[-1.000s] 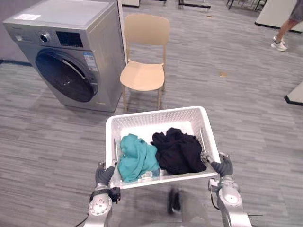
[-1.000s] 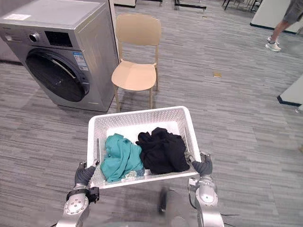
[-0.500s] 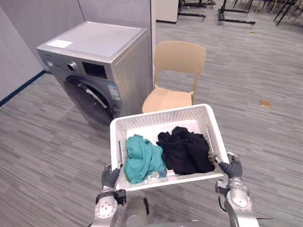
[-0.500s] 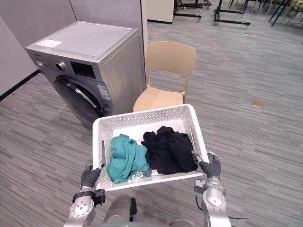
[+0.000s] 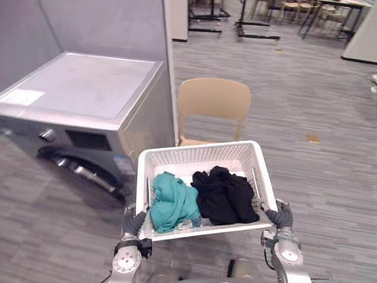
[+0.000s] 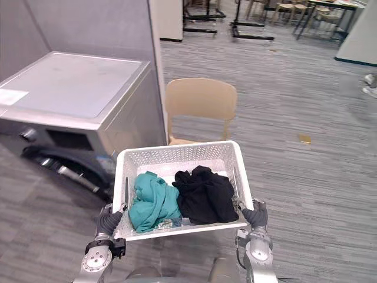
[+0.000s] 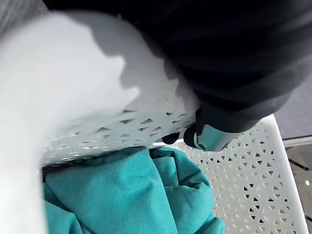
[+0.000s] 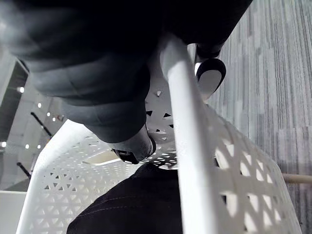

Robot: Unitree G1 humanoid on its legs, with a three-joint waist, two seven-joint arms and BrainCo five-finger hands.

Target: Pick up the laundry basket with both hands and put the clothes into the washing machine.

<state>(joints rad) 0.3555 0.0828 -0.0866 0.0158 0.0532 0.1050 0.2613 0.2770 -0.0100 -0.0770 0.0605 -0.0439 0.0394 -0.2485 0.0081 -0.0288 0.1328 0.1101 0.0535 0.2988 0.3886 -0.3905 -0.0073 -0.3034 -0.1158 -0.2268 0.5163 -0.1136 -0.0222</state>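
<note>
The laundry basket, holding a teal garment and a black garment, hangs before the washing machine; left hand and right hand fingers curl over its 2 side rims, gripping it

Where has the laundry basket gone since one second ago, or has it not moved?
Yes. The laundry basket has moved toward the chair: floor lay between them before; now its far rim covers the chair's seat.
</note>
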